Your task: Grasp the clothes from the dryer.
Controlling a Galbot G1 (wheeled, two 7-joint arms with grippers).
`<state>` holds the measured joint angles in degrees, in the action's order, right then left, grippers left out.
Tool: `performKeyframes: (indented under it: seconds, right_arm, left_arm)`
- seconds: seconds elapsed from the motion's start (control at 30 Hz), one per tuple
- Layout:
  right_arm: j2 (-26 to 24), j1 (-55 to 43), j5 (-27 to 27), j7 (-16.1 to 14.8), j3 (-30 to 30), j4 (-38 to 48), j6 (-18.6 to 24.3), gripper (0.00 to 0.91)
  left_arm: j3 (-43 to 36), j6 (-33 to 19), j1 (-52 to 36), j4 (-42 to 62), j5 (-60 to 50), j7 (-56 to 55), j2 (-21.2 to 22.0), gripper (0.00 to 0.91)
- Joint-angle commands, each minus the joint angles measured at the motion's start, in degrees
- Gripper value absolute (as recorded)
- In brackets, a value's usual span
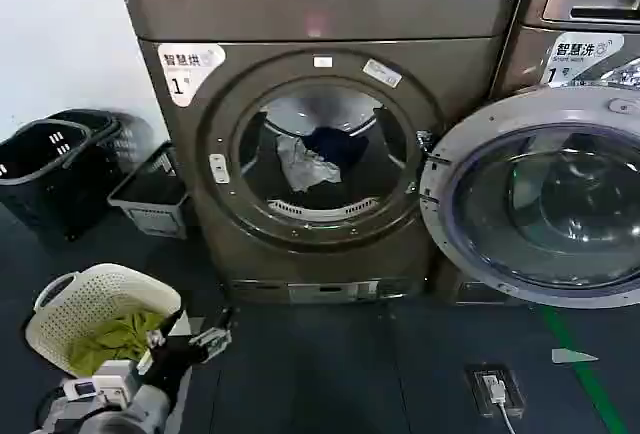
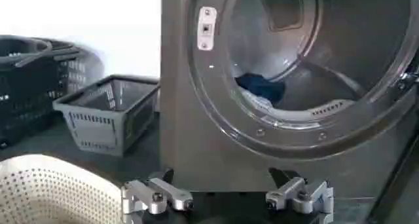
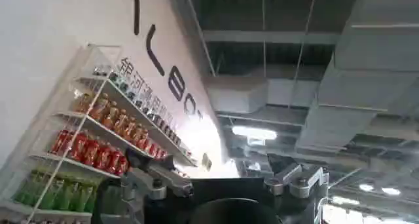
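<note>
The left tool (image 1: pixel 213 336) sits low in front of the dryer (image 1: pixel 320 134), short of its lower front panel, with its fingers (image 2: pixel 157 196) spread wide apart and nothing between them. In the left wrist view the same tool (image 2: pixel 226 199) faces the dryer's round port, both fingers clear of the machine. The right tool (image 3: pixel 226 183) is raised and pointed at a ceiling and a shelf of bottles (image 3: pixel 91 143); its fingers stand apart and hold nothing.

The dryer's door (image 1: pixel 535 199) hangs fully open to the dryer's right. The clothes lie inside the drum: a pale grey-white garment (image 1: pixel 305 166) towards the front, and a dark navy garment (image 1: pixel 338 144) just behind it, touching. A white perforated basket (image 1: pixel 95 314) holding a yellow-green cloth (image 1: pixel 118 339) stands on the floor in front of the dryer, to its left, beside the left tool.
</note>
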<state>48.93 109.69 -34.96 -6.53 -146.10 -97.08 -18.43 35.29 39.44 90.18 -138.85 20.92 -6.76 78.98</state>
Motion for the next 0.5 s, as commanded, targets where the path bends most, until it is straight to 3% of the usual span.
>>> performKeyframes:
  seconds: [0.03, 0.5]
  right_arm:
    - [0.39, 0.3, -1.58, -0.58, 0.44, 0.01, 1.48, 0.907]
    - [0.56, 0.17, -2.02, -0.95, 0.76, -0.45, 2.69, 0.907]
  left_arm:
    - [0.42, 0.69, 0.26, -0.31, 1.28, 0.4, 0.08, 0.907]
    - [0.1, 0.35, 0.63, -0.26, -1.41, 1.29, 0.08, 0.907]
